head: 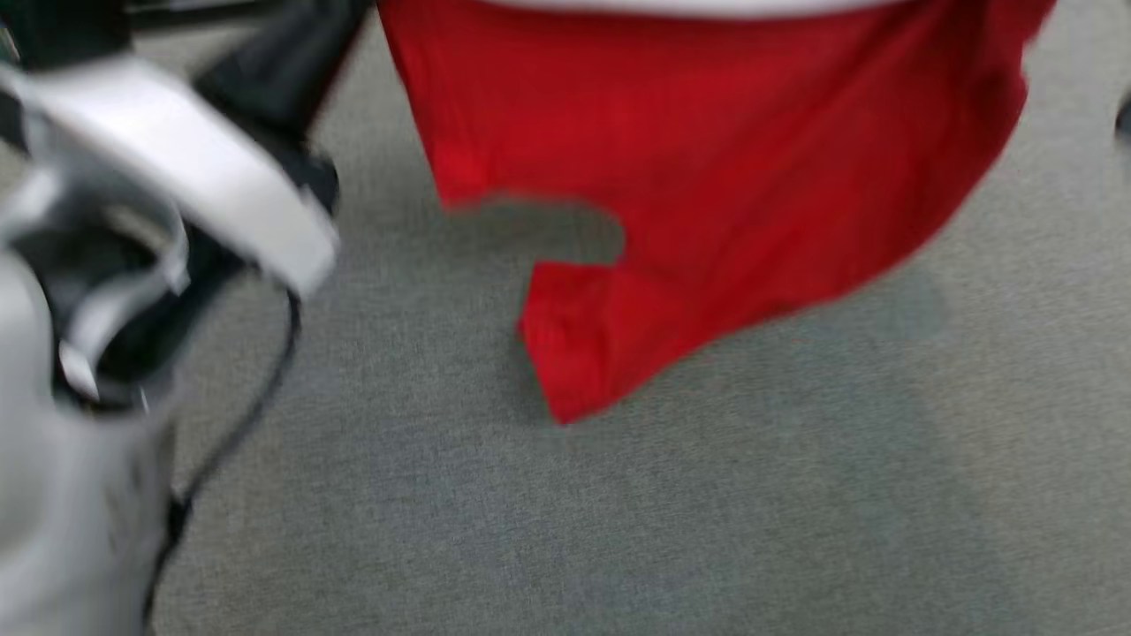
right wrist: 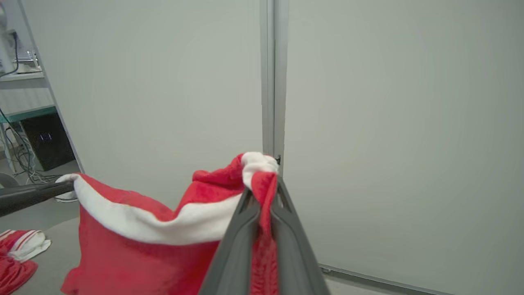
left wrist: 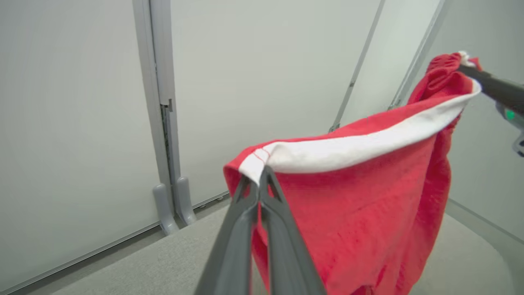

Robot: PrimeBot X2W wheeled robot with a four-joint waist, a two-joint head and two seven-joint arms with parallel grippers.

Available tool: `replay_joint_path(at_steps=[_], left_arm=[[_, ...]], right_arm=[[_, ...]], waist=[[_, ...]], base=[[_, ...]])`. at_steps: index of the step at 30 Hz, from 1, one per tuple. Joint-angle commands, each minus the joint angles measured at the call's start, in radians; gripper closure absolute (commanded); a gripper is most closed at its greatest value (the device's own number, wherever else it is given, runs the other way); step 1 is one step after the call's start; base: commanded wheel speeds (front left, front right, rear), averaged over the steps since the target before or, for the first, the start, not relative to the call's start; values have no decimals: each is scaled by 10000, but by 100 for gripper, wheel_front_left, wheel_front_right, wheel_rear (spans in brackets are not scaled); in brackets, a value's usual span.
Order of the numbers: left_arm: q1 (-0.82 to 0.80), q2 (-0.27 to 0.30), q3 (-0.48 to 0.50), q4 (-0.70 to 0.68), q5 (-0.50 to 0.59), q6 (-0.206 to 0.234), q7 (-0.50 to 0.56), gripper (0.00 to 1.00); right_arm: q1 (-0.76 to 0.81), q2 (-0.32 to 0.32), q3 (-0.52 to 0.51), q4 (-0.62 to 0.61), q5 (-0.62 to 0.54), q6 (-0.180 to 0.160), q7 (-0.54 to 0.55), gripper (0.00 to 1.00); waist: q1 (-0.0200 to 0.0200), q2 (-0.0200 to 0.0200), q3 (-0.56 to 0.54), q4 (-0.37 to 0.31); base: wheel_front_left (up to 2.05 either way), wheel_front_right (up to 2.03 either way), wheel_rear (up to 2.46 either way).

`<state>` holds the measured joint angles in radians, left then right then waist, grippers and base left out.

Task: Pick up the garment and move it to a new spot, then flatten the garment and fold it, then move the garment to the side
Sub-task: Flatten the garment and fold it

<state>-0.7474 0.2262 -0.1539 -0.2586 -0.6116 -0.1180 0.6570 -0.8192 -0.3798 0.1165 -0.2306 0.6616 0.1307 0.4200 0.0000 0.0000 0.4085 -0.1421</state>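
Plainly, garment: a red cloth (head: pixel 724 159) (left wrist: pixel 360 213) (right wrist: pixel 135 262) with a white band (left wrist: pixel 360 147) (right wrist: pixel 143 223) along its top edge, hanging spread above the grey surface (head: pixel 618 530) (left wrist: pixel 143 266).
Left gripper: (left wrist: pixel 258 176) (right wrist: pixel 32 194) fingers pressed together, pinching one end of the white band. The red cloth drops away beneath the tips toward the grey surface.
Right gripper: (right wrist: pixel 264 190) (left wrist: pixel 491 88) fingers closed on the band's other end, with a bunched wad of red and white poking past the tips.
Span: the band sags a little between the two pinches, both well above the grey surface.
Lower edge: blurred in the head view. One corner hangs low over the grey surface, and I can't tell whether it touches.
Other cloth: a red-and-white piece (right wrist: pixel 16 254) lies on the grey surface, apart from the hanging garment.
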Motion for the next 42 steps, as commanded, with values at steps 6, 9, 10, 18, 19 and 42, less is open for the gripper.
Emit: replay_joint_path(at_steps=[6, 9, 10, 18, 19, 42], left_arm=[[-3947, -134, 45, 3785, 1179, -50, -1861, 100], [-5396, -233, -6, 5611, 1739, -69, -3325, 100], [-5754, -339, -13, 6182, 1752, -79, -3754, 100], [-5841, -792, -728, 9258, 1681, -117, -7000, 100], [-5542, -894, -923, 9418, 1628, -118, -7326, 100], [6268, 338, -3697, 5092, -94, 1874, -8613, 100]], right_arm=[[-3945, 1581, 417, 3540, -1639, 3, -1577, 100], [-5291, 2118, 540, 5136, -2101, 1, -2807, 100], [-5616, 2183, 628, 5605, -2275, 3, -3208, 100], [-5199, 2060, 1497, 8461, -2316, 0, -5919, 100], [-4867, 1930, 1626, 8596, -2167, 0, -6153, 100], [6747, -732, 1528, 4722, -2237, -39, -6867, 100]], waist=[[0, 0, 1633, 742], [0, 0, 1971, 920], [0, 0, 2069, 975], [0, 0, 2383, 1310], [0, 0, 2338, 1355], [0, 0, -1276, 1065]], base=[[0, 0, 0], [0, 0, 0], [0, 0, 0], [0, 0, 0], [0, 0, 0], [0, 0, 0]])
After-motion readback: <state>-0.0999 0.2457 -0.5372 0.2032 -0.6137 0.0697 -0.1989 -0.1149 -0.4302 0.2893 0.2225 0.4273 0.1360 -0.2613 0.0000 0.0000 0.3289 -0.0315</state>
